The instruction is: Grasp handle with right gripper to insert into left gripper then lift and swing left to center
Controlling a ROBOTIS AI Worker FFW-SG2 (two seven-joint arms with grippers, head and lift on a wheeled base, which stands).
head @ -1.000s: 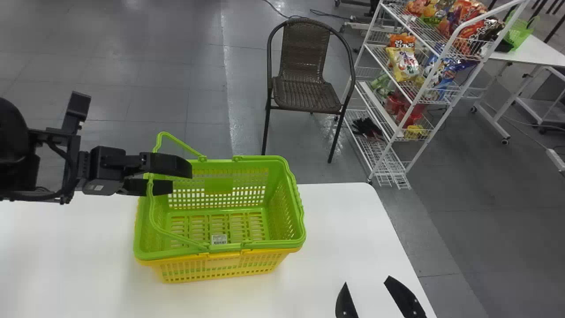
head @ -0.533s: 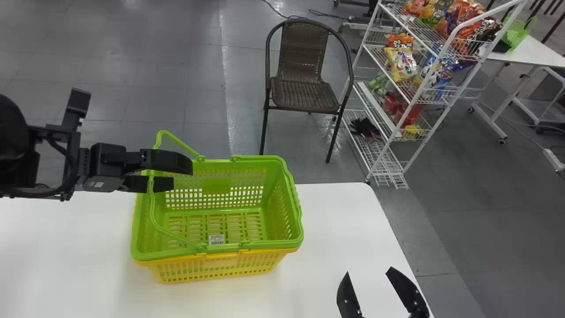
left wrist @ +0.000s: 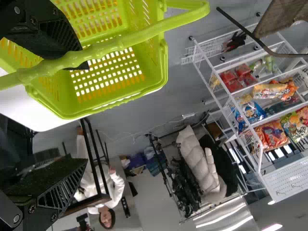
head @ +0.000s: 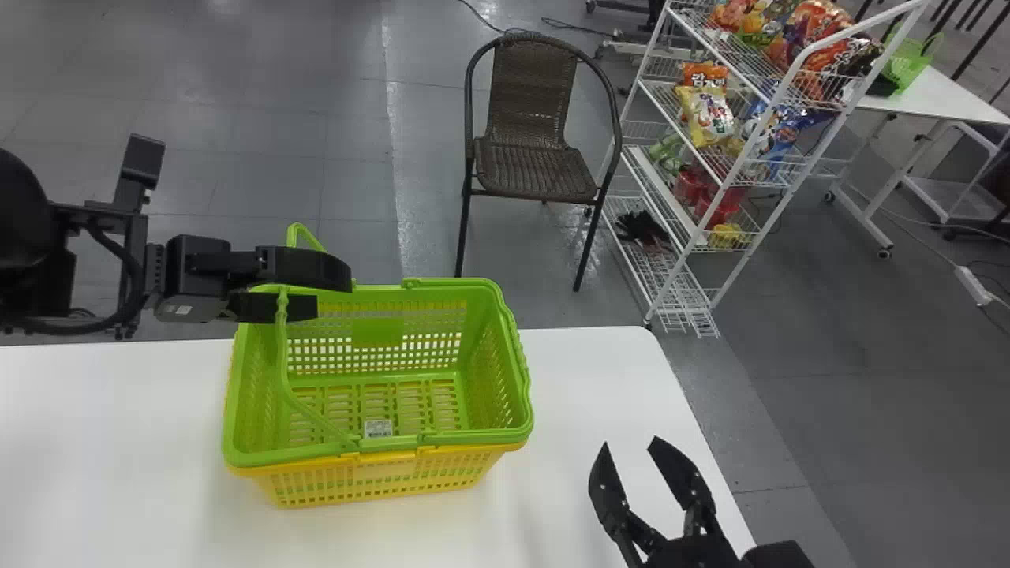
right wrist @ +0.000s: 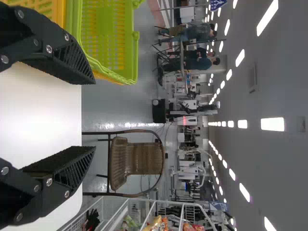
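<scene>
Background coat [left wrist: 195, 156], perhaps: left wrist view

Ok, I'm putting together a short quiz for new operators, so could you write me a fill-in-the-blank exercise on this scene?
The green basket is nested in another basket, coloured ____. The gripper beside the green handle is the robot's ____ one. The tabletop is coloured ____. In the head view, the wire rack stands to the ____ of the chair.

Missing words: yellow, left, white, right.
</scene>
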